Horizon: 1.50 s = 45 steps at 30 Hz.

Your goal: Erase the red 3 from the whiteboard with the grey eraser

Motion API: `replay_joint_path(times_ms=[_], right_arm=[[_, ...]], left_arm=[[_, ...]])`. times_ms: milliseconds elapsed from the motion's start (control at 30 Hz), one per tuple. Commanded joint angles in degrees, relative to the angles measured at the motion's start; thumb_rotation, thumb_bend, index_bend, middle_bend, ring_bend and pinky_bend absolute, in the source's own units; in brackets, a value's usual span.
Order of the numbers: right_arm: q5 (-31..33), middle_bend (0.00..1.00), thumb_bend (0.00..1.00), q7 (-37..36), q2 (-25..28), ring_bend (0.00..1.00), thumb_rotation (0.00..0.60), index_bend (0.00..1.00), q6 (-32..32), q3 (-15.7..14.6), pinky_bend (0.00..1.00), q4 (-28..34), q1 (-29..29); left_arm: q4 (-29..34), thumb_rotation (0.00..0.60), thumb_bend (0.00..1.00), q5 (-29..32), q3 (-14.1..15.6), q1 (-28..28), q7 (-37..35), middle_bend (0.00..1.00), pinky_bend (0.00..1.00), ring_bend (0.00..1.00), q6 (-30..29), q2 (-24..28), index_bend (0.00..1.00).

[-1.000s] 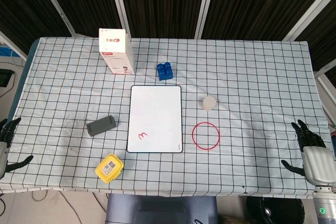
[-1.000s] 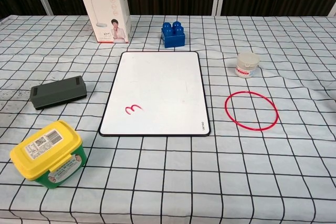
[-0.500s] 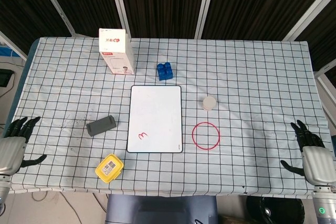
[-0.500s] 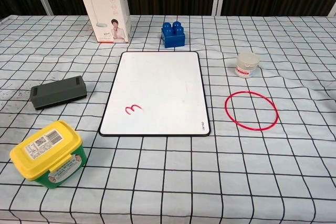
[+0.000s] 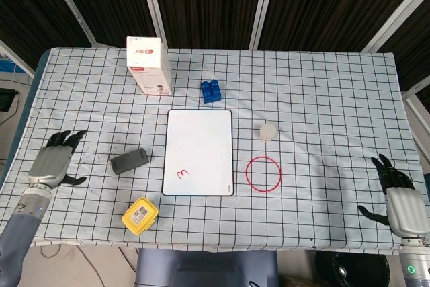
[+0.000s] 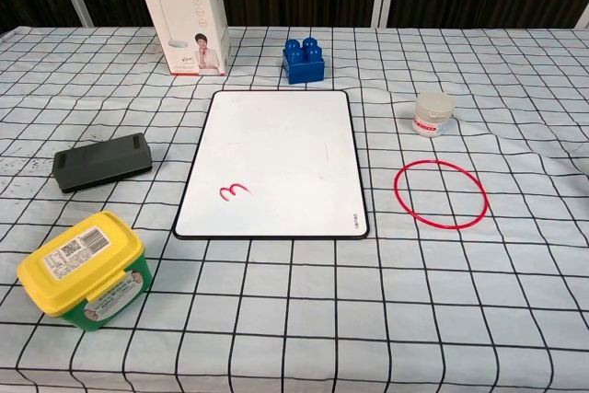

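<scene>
Left hand (image 5: 51, 160) fingers spread wide, empty, grey eraser (image 5: 130, 160) well beyond fingertips. Red 3 (image 5: 183, 174) on whiteboard (image 5: 199, 139) intact. Right hand (image 5: 399, 198) fingers apart, empty.

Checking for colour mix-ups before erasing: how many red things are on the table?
2 fully red things: the red 3 low on the whiteboard, and the red ring lying right of the board. The white box also carries a red logo.
</scene>
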<state>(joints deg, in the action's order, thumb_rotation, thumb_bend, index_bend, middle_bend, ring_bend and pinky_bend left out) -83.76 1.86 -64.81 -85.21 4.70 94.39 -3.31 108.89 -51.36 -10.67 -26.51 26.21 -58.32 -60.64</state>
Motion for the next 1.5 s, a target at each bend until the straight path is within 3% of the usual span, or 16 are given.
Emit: replay_joint_path(times_ms=[33,600,1500], right_arm=[[0.11,0.05,0.05,0.01,0.01,0.18,0.6,0.0,0.04,0.04,0.2,0.04,0.0],[0.67,0.05,0.05,-0.32,0.13,0.18,0.6,0.0,0.46,0.12,0.2,0.28,-0.05],[1.03,0.05,0.05,-0.78,0.47,0.18,0.6,0.0,1.09,0.08,0.2,0.34,-0.19]], left_arm=[[-0.69,0.6,0.12,6.58,-1.32,-5.01,3.26,0.19,0.06,0.0,3.92,-1.23,0.03],[-7.39,0.6,0.13,19.75,2.96,-16.1,14.93,0.24,0.06,0.0,2.56,-11.72,0.08],[-12.46,0.6,0.17,22.34,5.12,-20.61,16.79,0.39,0.07,0.01,-0.21,-19.05,0.3]])
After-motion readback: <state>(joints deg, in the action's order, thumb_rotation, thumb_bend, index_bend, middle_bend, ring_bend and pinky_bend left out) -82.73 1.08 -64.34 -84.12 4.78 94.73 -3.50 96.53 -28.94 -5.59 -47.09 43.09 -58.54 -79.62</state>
